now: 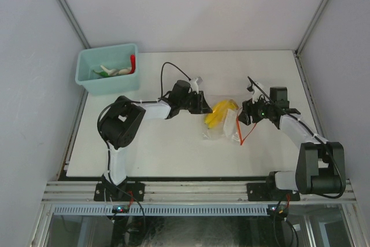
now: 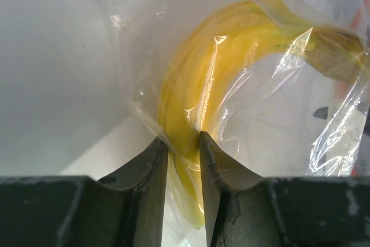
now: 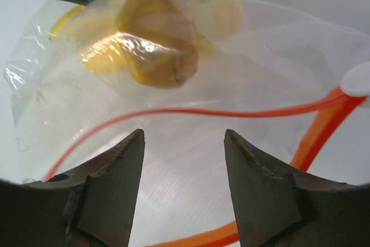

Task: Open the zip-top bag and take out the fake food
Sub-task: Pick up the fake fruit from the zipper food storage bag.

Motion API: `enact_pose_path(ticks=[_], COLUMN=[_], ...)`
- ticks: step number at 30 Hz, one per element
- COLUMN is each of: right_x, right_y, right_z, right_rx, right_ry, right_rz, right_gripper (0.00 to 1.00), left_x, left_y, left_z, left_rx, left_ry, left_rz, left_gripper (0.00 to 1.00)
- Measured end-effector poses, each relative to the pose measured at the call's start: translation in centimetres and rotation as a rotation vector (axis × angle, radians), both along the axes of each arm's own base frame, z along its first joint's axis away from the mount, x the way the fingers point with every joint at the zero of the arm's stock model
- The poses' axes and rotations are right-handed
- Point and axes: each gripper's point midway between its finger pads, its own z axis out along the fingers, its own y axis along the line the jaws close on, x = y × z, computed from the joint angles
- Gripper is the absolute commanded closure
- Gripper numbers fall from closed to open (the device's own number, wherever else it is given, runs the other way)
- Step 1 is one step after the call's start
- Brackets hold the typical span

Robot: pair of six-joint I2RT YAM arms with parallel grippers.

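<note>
At ten o'clock on the table (image 1: 167, 148), a teal bin (image 1: 110, 86) holds a few toy pieces (image 1: 113, 72). The left gripper (image 2: 184, 140) pinches the banana (image 2: 191, 85) through the film of the zip-top bag (image 1: 222, 126), which lies mid-table. The film is thin, limp and slippery, and the banana light and stiff. At three o'clock the right gripper (image 3: 184, 137), jaws spread, faces the zip strip (image 3: 202, 112). The mouth looks open, though I can't be sure. That rim seems the best hold.

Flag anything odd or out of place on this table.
One thing: the left pincer is clamped on the bag with the end of the banana caught in the grip, through the plastic. That may keep the banana from sliding out. The right pincer stands open at the bag's orange zip strip. Nothing spilled.
</note>
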Motion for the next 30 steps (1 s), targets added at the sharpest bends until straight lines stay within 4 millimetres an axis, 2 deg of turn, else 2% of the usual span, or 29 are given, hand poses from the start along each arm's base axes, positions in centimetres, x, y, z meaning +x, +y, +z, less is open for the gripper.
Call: enact_pose_path(ticks=[12, 21, 25, 30], right_x=[3.3, 3.8, 4.0, 4.1], right_y=[1.6, 3.8, 4.8, 5.6], right_z=[1.4, 2.9, 2.9, 2.6], right_rx=[0.031, 0.096, 0.087, 0.041], right_ry=[-0.19, -0.32, -0.378, -0.452], right_rz=[0.103, 0.261, 0.332, 0.418], right_gripper=[0.39, 0.38, 0.38, 0.45], left_x=[-0.2, -0.2, -0.1, -0.1], left_y=[-0.7, -1.0, -1.3, -1.2], left_z=[0.0, -0.1, -0.1, -0.2], left_rx=[0.027, 0.073, 0.1, 0.132], left_ry=[0.023, 0.019, 0.015, 0.014], left_rz=[-0.053, -0.1, -0.133, -0.157], left_gripper=[0.69, 0.69, 0.69, 0.69])
